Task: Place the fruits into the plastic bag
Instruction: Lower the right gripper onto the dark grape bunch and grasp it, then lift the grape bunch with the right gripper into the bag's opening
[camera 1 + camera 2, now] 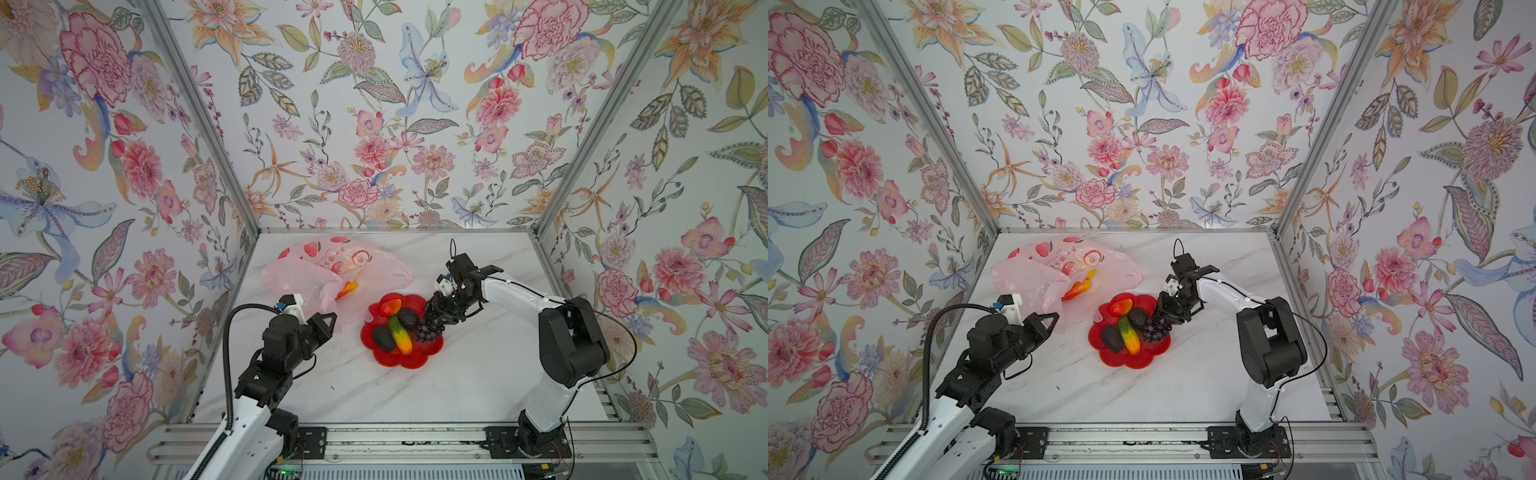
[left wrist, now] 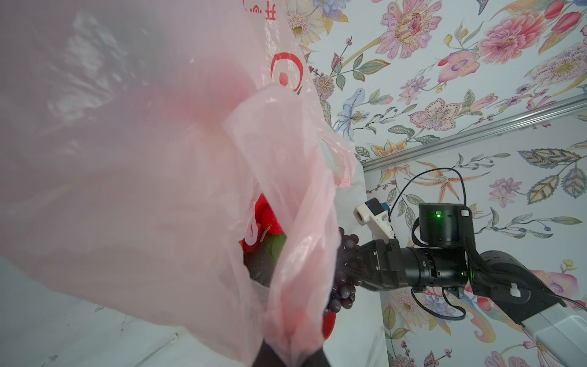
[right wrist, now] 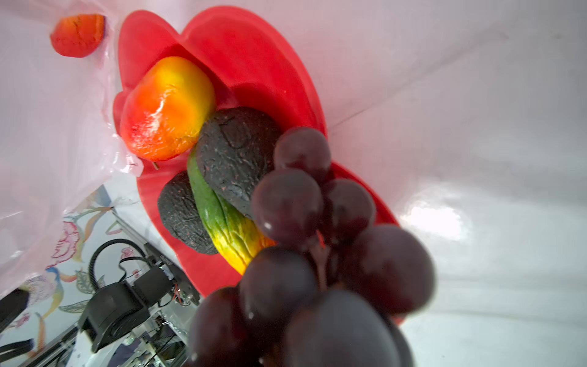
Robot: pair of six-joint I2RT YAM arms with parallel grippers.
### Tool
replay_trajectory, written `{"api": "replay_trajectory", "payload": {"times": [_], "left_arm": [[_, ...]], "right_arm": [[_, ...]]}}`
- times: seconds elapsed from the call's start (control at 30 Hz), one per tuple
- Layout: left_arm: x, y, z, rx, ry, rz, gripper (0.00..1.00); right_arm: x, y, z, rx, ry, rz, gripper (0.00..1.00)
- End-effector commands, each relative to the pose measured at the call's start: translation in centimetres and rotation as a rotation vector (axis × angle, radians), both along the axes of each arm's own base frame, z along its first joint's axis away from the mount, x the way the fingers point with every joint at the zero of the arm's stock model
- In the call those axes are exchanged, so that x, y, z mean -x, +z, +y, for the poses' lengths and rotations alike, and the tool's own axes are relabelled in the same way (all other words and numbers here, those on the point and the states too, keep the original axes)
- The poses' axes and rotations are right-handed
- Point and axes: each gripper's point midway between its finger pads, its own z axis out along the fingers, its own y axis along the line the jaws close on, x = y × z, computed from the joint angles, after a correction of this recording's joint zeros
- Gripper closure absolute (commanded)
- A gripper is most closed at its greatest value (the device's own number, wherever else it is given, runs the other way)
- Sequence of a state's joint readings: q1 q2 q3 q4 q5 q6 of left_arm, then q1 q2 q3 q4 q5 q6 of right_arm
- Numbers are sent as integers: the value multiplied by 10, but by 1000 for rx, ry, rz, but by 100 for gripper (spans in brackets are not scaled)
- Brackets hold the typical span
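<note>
The pale pink plastic bag (image 1: 316, 270) lies at the back left, and my left gripper (image 1: 328, 322) is shut on its near edge (image 2: 290, 343). An orange mango (image 1: 347, 289) shows inside the bag. The red flower-shaped plate (image 1: 399, 361) carries a mango (image 1: 390, 307), two blackish avocados (image 1: 408, 318) (image 1: 384, 337) and a long green-yellow fruit (image 1: 400, 336). My right gripper (image 1: 436, 313) is part open around the dark purple grape bunch (image 1: 430, 330) at the plate's right edge. The grapes (image 3: 317, 254) fill the lower middle of the right wrist view and hide the fingers.
The white marble table (image 1: 457, 374) is bounded by floral walls at the back and on both sides. An aluminium rail (image 1: 395, 440) with both arm bases runs along its front edge.
</note>
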State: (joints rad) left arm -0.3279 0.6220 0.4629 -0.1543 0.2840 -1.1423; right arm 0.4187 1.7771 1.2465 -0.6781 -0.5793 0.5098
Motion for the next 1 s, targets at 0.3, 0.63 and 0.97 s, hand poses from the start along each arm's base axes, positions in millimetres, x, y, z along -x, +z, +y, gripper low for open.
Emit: {"api": "replay_trajectory", "payload": {"times": [0.3, 0.63, 0.97], "left_arm": [[-3, 10, -4, 23, -12, -28, 100], [-5, 13, -7, 33, -26, -36, 100], [-10, 18, -15, 50, -53, -38, 100]], "right_arm": [[-9, 83, 31, -420, -183, 7, 60], [-33, 114, 52, -515, -446, -49, 61], [-55, 115, 125, -506, -430, -72, 63]]}}
